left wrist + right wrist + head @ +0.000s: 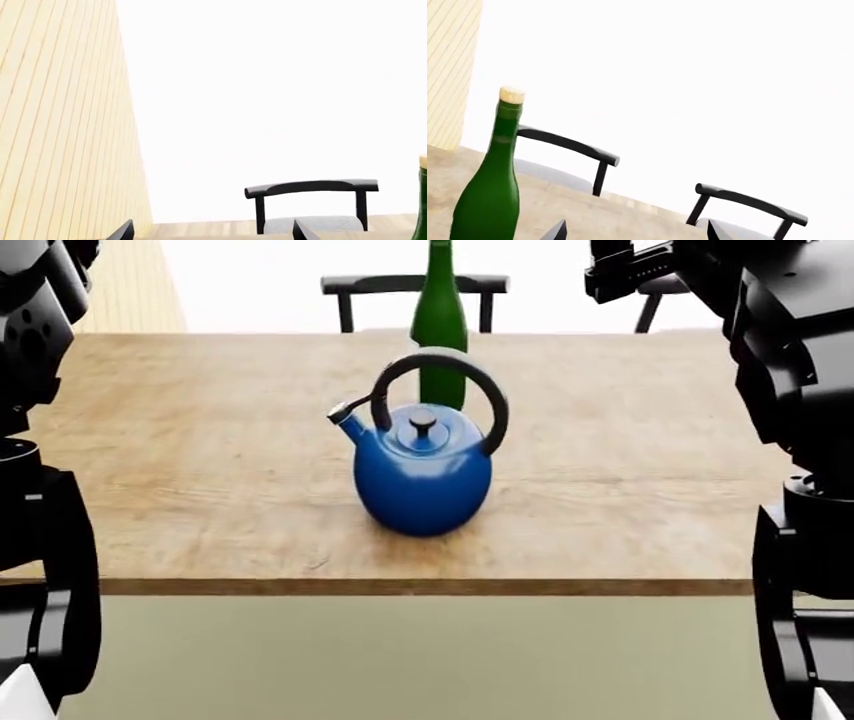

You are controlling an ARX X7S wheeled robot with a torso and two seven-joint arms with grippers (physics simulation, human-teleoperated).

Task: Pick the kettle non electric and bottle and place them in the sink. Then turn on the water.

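The blue kettle (422,472), with its black arched handle, stands upright in the middle of the wooden table (187,450). Its spout points left. Right behind it stands the dark green bottle (438,325), upright, with a cork-coloured top; it also shows in the right wrist view as the bottle (490,192) and at the picture's edge in the left wrist view as the bottle (421,212). My left gripper (212,232) is open and empty above the table. My right gripper (636,232) is also open and empty. Both arms are raised at the table's sides. The sink is out of view.
Black chairs stand beyond the table's far edge: one chair (414,285) behind the bottle and another chair (654,295) to the right. A pale slatted wood wall (60,125) rises at the far left. The table's front edge (400,586) is close to me.
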